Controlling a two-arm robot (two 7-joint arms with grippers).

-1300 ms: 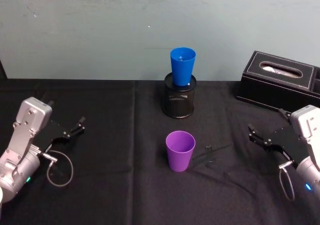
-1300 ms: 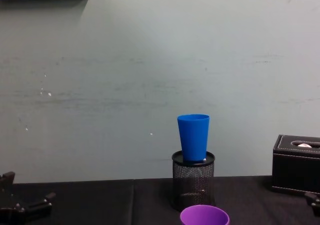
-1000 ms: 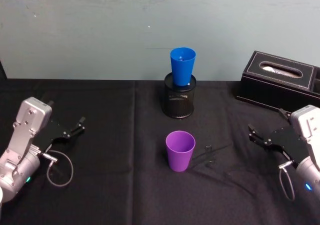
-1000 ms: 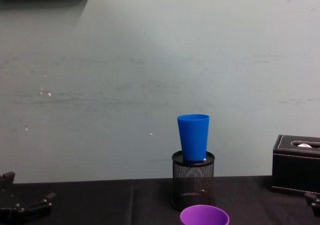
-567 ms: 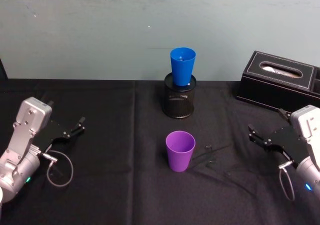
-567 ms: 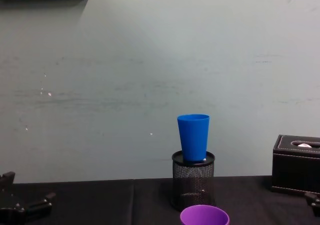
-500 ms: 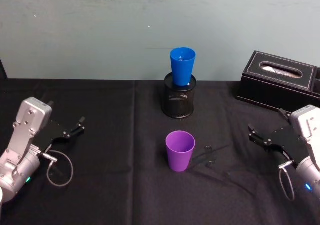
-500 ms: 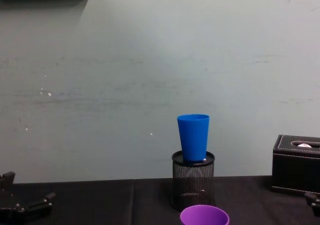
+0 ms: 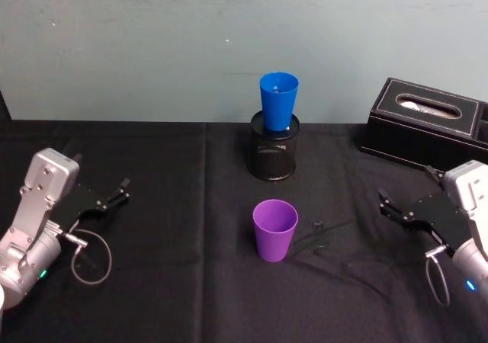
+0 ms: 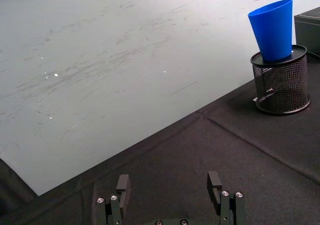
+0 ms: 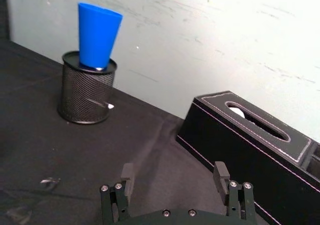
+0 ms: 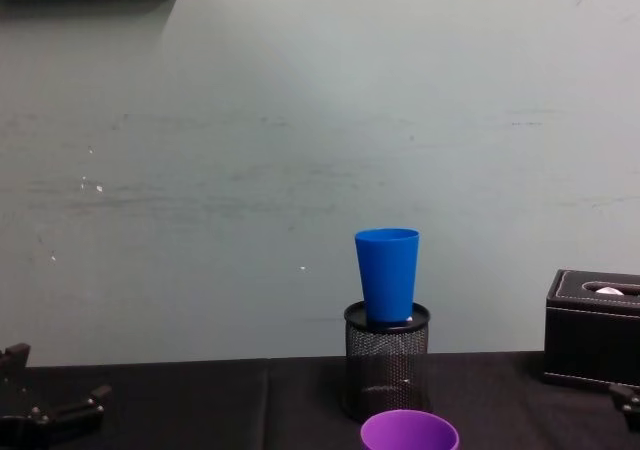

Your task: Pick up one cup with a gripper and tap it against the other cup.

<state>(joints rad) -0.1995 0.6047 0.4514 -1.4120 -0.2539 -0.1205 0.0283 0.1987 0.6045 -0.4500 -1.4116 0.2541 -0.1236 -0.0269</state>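
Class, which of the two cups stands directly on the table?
The purple cup, standing on the black tablecloth. The blue cup sits raised on the upturned mesh pen holder behind it.

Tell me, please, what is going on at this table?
Nothing is being handled yet. The purple plastic tapered cup stands alone on the black tablecloth, in front of the blue plastic tapered cup seated on the upturned black wire-mesh pen holder. The left gripper and right gripper rest open at either side, both away from the cups.

Purple cup (image 12: 409, 431), lower body off-frame
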